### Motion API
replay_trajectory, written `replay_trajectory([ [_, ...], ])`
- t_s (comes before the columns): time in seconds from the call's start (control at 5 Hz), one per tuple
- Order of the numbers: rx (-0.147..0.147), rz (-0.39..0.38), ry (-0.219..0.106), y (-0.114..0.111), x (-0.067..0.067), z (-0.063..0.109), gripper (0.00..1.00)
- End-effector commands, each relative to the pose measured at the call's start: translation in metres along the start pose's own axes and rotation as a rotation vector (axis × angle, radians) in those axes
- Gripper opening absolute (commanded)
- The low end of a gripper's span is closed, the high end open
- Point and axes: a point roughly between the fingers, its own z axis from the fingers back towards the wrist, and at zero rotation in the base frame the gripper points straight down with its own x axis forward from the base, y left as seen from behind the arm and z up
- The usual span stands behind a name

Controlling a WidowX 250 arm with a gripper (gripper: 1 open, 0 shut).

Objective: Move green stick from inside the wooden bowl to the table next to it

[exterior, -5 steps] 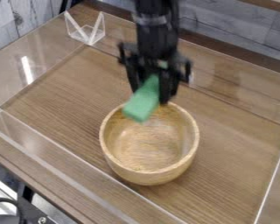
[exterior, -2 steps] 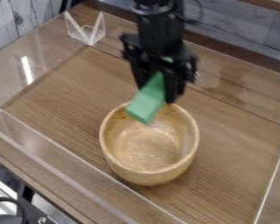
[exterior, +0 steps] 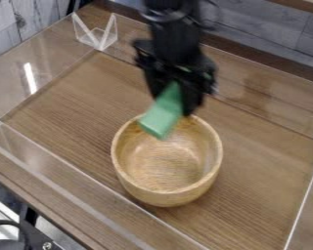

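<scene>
The green stick [exterior: 163, 113] hangs tilted above the far rim of the wooden bowl [exterior: 168, 162], its lower end over the bowl's back edge. My black gripper [exterior: 175, 91] points straight down and is shut on the stick's upper end, one finger on each side. The bowl is a round, light tan dish with thick walls, and its inside shows only bare wood. It rests on the brown wood-grain table [exterior: 67, 107].
Clear acrylic walls [exterior: 42, 59] stand around the table's edges, one close to the bowl at the front left. A clear stand [exterior: 94, 29] sits at the back left corner. Bare tabletop lies left of and behind the bowl.
The gripper has shifted slightly to the right with the green stick still in it. The bowl has not moved.
</scene>
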Motion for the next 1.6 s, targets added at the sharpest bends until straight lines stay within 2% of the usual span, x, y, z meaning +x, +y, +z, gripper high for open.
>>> replay_trajectory([
  [0.0, 0.012, 0.008, -0.053, 0.027, -0.002, 0.011, 0.0],
  [0.2, 0.003, -0.043, -0.058, -0.006, 0.002, 0.004, 0.0],
  [0.4, 0.027, -0.01, -0.069, 0.033, -0.003, 0.008, 0.0],
  [0.6, 0.019, -0.06, -0.075, 0.0, 0.001, 0.0, 0.0],
  [0.8, 0.033, -0.03, -0.086, 0.031, -0.002, 0.002, 0.0],
  [1.0, 0.024, -0.081, -0.093, -0.002, 0.002, -0.006, 0.0],
  [1.2, 0.047, -0.037, -0.106, 0.038, -0.002, -0.001, 0.0],
  [1.4, 0.04, -0.079, -0.114, 0.007, 0.004, -0.008, 0.0],
])
